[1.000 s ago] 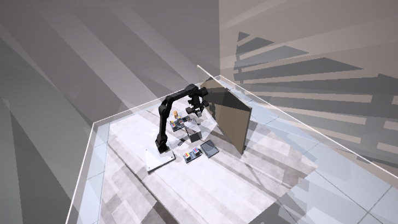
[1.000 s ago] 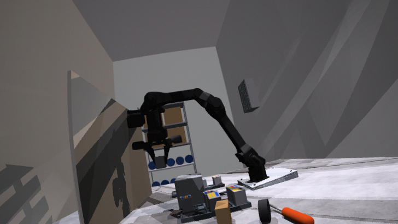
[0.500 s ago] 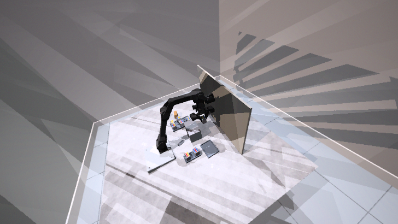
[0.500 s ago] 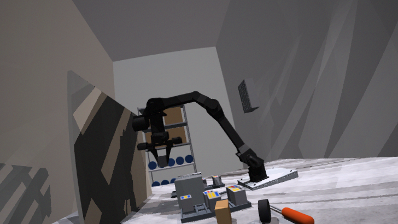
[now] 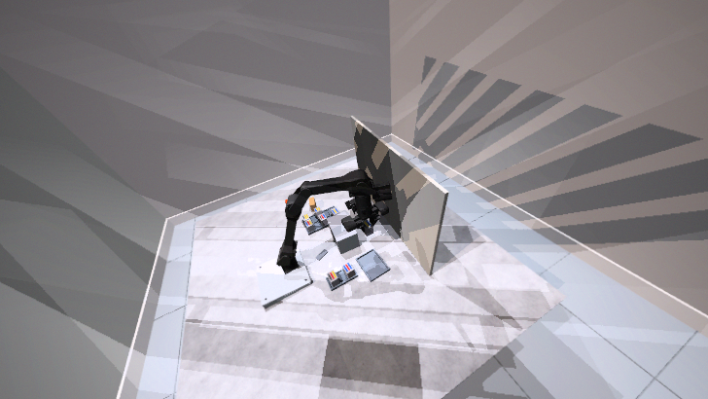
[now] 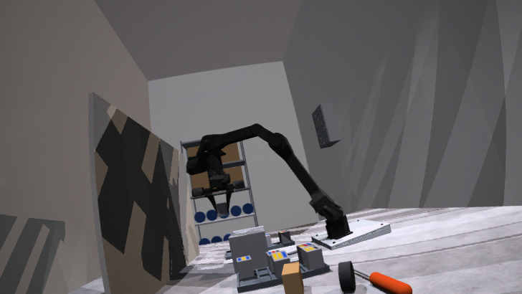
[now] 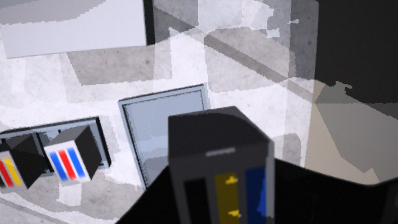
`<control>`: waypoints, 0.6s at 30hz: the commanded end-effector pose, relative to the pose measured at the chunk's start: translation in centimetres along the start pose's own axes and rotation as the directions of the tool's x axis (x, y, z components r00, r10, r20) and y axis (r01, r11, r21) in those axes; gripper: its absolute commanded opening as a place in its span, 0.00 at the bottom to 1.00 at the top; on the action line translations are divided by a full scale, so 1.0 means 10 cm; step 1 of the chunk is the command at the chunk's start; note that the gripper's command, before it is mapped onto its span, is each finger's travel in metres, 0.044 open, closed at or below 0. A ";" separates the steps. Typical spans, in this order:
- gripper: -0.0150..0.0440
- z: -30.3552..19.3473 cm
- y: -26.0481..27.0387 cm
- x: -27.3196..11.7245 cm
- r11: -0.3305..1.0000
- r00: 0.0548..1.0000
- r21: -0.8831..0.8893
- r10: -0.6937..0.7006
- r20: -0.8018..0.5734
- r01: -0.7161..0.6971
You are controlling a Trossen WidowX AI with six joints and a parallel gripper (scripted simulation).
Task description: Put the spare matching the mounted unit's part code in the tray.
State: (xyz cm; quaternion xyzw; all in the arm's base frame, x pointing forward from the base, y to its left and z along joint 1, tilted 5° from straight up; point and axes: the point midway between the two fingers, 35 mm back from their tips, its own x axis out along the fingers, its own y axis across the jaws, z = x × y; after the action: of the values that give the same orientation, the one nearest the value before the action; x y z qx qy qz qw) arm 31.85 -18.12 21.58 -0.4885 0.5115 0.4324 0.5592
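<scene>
The gripper (image 6: 221, 204) is clenched on a spare (image 7: 220, 165), a dark grey block whose face shows black, yellow and blue stripes in the wrist view, where it fills the lower centre of the frame. Directly behind it in that view lies the tray (image 7: 165, 112), a flat pale-blue rectangle with a raised rim; the block hangs above the tray's lower right part and is not touching it. At the left edge of the wrist view a rack (image 7: 102, 137) holds two more spares, one with red and blue stripes (image 7: 65, 162) and one with red and yellow (image 7: 7, 172). In the top view the tray (image 5: 372, 264) sits right of centre, just beside that rack (image 5: 341, 274), with the grey mounted unit (image 5: 345, 238) up and to the left of it and the upright board (image 5: 415, 198) to the right. In the exterior view the arm (image 6: 292, 160) arches from its base plate (image 6: 361, 229) at right toward the centre, fingers pointing down; a tan block (image 6: 292, 279), a black wheel (image 6: 345, 276) and an orange-handled tool (image 6: 388, 282) lie along the bottom edge
</scene>
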 end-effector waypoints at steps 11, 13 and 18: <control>0.25 -0.60 0.27 -0.03 0.999 1.000 -0.038 -0.006 0.007 0.006; 0.25 -0.60 0.27 -0.03 0.999 1.000 -0.038 -0.006 0.007 0.006; 0.25 -0.60 0.26 0.01 0.999 1.000 -0.038 -0.006 0.007 0.006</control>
State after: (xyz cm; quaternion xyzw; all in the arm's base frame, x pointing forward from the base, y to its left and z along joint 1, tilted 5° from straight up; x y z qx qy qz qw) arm 28.26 -23.55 21.36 -0.4964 0.5028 0.4429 0.5520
